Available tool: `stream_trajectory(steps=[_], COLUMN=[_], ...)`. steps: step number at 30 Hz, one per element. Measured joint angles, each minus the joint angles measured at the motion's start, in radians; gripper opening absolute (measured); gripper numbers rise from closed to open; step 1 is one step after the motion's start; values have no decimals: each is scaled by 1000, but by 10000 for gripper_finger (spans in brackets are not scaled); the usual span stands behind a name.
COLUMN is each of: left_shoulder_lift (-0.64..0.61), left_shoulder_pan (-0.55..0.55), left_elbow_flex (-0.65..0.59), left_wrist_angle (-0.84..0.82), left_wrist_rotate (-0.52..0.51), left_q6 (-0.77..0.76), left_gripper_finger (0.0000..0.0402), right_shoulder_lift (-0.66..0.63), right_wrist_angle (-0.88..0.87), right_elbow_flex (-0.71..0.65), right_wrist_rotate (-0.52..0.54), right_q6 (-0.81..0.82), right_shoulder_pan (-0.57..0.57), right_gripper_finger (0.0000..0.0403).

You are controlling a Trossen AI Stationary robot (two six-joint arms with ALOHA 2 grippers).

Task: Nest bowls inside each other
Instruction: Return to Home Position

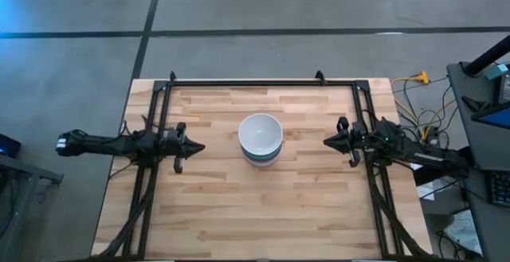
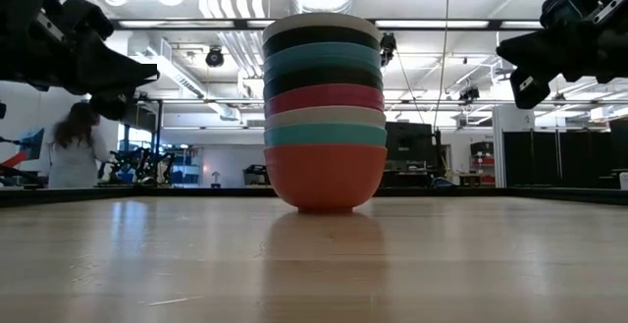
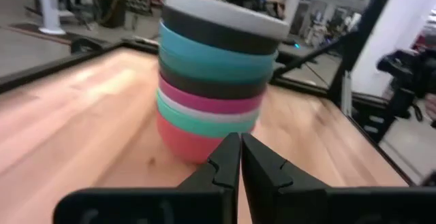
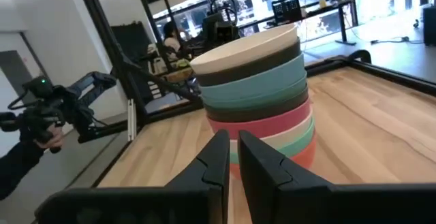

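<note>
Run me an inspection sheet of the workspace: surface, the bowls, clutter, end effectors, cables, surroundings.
Surface: wooden table with a dark frame along its edges.
Job's things: one upright stack of nested bowls mid-table; red bowl at the bottom, white bowl on top.
Clutter: nothing seen on the table.
End effectors: left end effector shut, to the left of the stack and apart from it; right end effector shut, to the right of the stack and apart from it.
Cables: loose cables on the floor off the table's right side.
Surroundings: open room behind the table, with a person in the background.
</note>
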Motion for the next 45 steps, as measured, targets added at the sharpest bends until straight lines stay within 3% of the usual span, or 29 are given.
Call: stream_trajectory(steps=[7, 14, 23, 37, 45], left_shoulder_lift=[71, 133, 190, 220, 220], left_shoulder_pan=[0, 0, 0, 0, 0], left_elbow_flex=[0, -1, -2, -2, -2], left_wrist_angle=[-6, -6, -6, -5, -5], left_wrist_rotate=[36, 35, 35, 31, 31], left_q6=[0, 20, 55, 55, 55], left_gripper_finger=[0, 0, 0, 0, 0], right_shoulder_lift=[62, 182, 281, 144, 126], right_wrist_angle=[-1, -1, -11, -27, -26], right_elbow_flex=[0, 0, 0, 0, 0], right_wrist_rotate=[-6, 1, 207, 212, 211], right_q6=[69, 12, -136, -217, -46], right_shoulder_pan=[0, 0, 0, 76, 105], right_gripper_finger=[27, 27, 27, 27, 27])
